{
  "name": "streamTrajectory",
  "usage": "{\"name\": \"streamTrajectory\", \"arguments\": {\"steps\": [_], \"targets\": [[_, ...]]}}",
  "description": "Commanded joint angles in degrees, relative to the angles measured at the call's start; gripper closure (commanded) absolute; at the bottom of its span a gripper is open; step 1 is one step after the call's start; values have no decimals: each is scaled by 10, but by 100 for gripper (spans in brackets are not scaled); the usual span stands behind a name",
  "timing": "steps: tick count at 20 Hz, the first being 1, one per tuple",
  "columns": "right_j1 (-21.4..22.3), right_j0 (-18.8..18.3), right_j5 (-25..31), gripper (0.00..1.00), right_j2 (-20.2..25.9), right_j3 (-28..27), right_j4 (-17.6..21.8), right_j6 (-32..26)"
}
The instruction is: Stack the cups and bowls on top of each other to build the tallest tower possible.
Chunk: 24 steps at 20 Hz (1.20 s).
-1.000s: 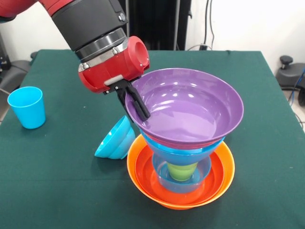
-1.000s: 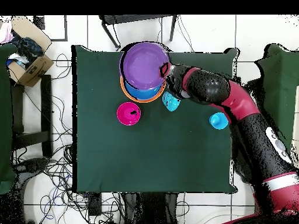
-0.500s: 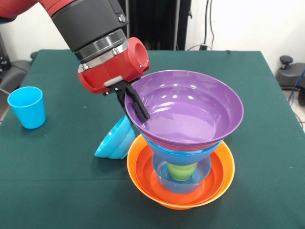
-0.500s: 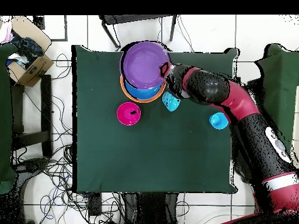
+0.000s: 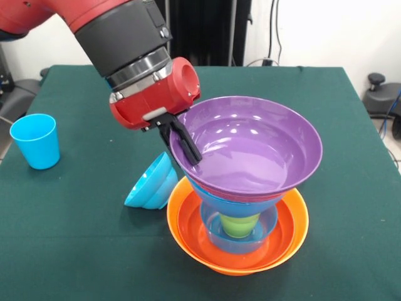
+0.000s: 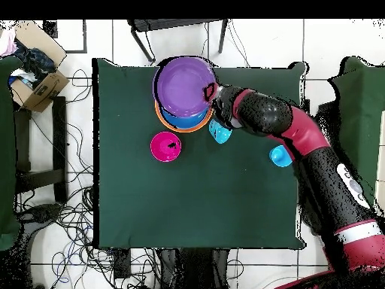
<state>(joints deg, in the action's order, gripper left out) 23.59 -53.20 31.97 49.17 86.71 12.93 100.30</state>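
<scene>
Purple bowl (image 5: 250, 147) tops tower (image 5: 241, 207), tilted; gripper (image 5: 185, 141) fingers (image 5: 188, 147) pinch its rim; blue cup (image 5: 36, 140) well apart on table (image 5: 75, 244).

A: What does the arm (image 5: 119, 31) look like?
B: Glossy red shell, then a thick matte black sleeve ending in a silver ring.
A: And past the ring?
B: A rounded red wrist block (image 5: 156, 93) with a circular end cap, a small white tab beneath it, and a slim black claw (image 5: 186, 142).
</scene>
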Motion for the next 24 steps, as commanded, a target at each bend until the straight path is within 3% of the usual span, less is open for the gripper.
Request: {"name": "streamTrajectory", "arguments": {"steps": [1,24], "targets": [[-26,6,-30,100,-19,18,32,-17],[-31,6,-5,100,-18,-4,33,-33]]}}
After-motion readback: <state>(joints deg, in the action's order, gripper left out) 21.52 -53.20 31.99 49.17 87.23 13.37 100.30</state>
